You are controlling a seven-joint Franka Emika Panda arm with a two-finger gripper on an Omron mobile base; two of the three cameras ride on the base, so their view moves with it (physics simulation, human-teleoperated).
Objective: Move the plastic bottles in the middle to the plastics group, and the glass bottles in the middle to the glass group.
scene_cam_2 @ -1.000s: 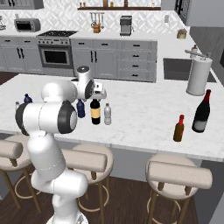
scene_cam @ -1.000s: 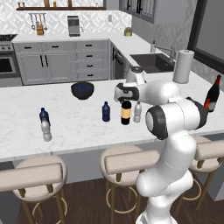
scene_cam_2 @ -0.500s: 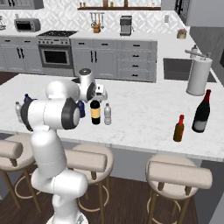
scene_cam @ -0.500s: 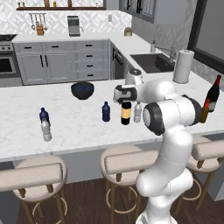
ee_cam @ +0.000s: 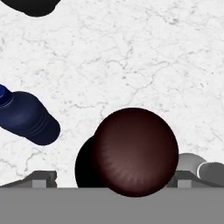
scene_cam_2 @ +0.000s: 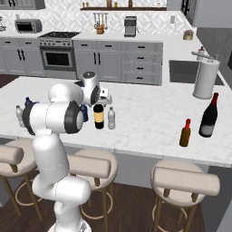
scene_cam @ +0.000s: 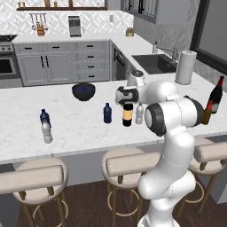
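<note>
Wine bottle (scene_cam: 127, 115) first: mid-counter, between blue bottle (scene_cam: 107, 113) on left and clear bottle (scene_cam: 139, 113) on right. Fingers (ee_cam: 113, 176) spread wide, empty, poised right above its top. Next: lower, clamp neck, carry right to glass group (scene_cam_2: 209, 116). White marble counter (scene_cam_2: 149, 122); grey kitchen cabinets beyond.

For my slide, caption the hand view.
Open gripper poised directly above the wine bottle, blue bottle beside it.
</note>
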